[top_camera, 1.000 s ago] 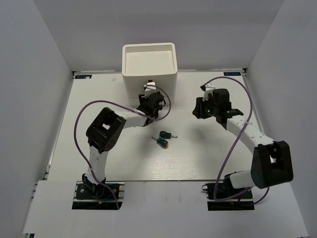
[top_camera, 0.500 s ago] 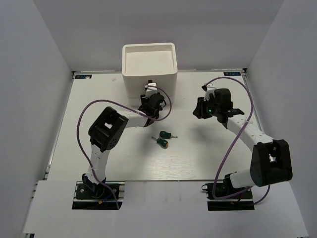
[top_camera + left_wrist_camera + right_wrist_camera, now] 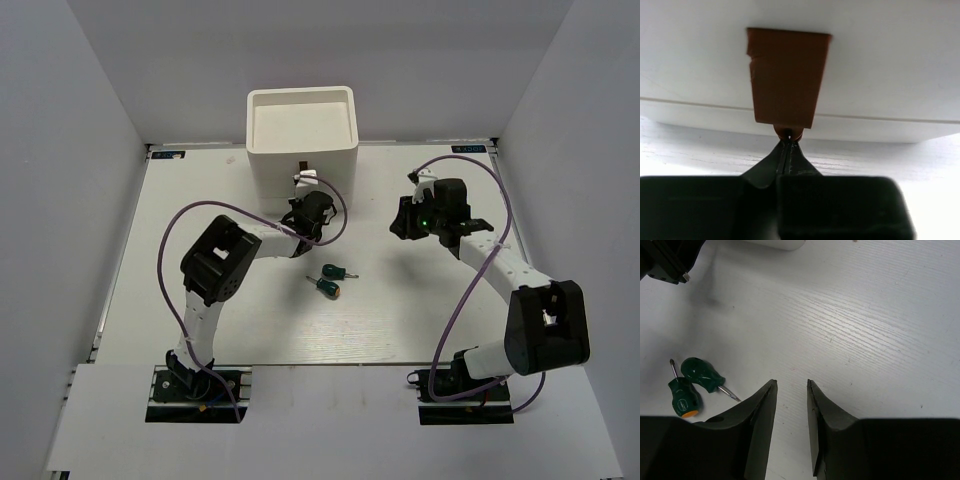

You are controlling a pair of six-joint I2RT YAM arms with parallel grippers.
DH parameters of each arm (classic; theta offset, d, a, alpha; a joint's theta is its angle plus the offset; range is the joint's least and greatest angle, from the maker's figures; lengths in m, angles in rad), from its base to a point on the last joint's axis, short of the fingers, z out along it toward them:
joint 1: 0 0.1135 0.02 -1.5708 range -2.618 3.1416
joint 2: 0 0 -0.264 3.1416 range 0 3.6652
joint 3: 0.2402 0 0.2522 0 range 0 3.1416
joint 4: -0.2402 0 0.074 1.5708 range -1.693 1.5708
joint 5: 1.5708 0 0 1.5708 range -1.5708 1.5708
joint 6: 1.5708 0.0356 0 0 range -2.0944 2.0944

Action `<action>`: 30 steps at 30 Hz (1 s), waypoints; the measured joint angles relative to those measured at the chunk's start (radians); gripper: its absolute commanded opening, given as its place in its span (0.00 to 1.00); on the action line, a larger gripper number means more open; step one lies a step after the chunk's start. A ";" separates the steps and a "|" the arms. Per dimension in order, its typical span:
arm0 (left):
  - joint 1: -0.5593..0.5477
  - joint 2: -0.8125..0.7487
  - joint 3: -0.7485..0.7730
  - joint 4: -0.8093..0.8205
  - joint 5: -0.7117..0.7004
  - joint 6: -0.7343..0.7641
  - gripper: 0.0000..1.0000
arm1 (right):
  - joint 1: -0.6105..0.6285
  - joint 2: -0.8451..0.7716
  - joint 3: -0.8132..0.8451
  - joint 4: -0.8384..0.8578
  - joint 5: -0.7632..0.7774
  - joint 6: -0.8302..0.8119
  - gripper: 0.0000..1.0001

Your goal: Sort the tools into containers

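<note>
Pinches brown handle low on front of white organizer with left gripper closed; holds right gripper parted, empty — above table, near two stubby green screwdrivers lying together.

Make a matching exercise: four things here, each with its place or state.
1 left gripper
2 right gripper
3 screwdrivers
4 organizer

A at the far edge of the table
B jaws open above bare tabletop
C jaws shut on the brown handle
D lying together mid-table

Pairs: 1-C, 2-B, 3-D, 4-A
</note>
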 measured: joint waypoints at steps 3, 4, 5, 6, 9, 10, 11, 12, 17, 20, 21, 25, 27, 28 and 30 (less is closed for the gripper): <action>0.000 -0.001 -0.006 0.007 0.000 0.002 0.00 | 0.000 0.004 0.000 0.000 -0.001 0.000 0.35; 0.000 -0.002 -0.011 0.014 0.001 0.002 0.00 | 0.000 0.005 0.000 0.000 -0.001 0.000 0.35; 0.000 -0.003 -0.016 0.020 0.000 0.002 0.00 | 0.000 0.006 0.000 0.000 -0.001 0.000 0.35; 0.000 -0.004 -0.019 0.023 0.001 0.003 0.00 | -0.001 0.007 0.000 0.000 -0.001 0.000 0.35; -0.002 -0.016 -0.045 0.047 0.003 0.002 0.00 | -0.002 0.007 0.000 0.000 -0.001 0.000 0.35; -0.004 -0.021 -0.055 0.054 0.004 0.002 0.00 | -0.003 0.007 0.000 0.000 -0.001 0.000 0.35; -0.005 -0.028 -0.064 0.058 0.005 0.000 0.00 | -0.004 0.007 0.000 0.000 -0.001 0.000 0.35; -0.008 -0.035 -0.076 0.061 0.007 -0.001 0.00 | -0.004 0.007 0.000 0.000 -0.002 0.000 0.35; -0.021 -0.078 -0.153 0.064 0.011 -0.009 0.00 | -0.004 0.008 0.000 0.000 -0.005 0.000 0.34; -0.027 -0.100 -0.181 0.062 0.016 -0.013 0.00 | -0.005 0.008 0.000 0.001 -0.006 0.001 0.34; -0.029 -0.105 -0.184 0.062 0.017 -0.013 0.00 | -0.005 0.008 0.000 0.002 -0.008 0.000 0.34; -0.032 -0.135 -0.203 0.064 0.018 -0.021 0.00 | -0.005 0.010 0.000 0.008 -0.012 0.001 0.34; -0.032 -0.144 -0.206 0.064 0.016 -0.029 0.02 | -0.005 0.010 0.000 0.008 -0.013 0.001 0.34; -0.033 -0.146 -0.205 0.061 0.013 -0.035 0.25 | -0.005 0.010 0.000 0.008 -0.013 0.001 0.34; -0.033 -0.146 -0.198 0.042 0.010 -0.044 0.40 | -0.005 0.010 0.000 0.008 -0.013 0.001 0.35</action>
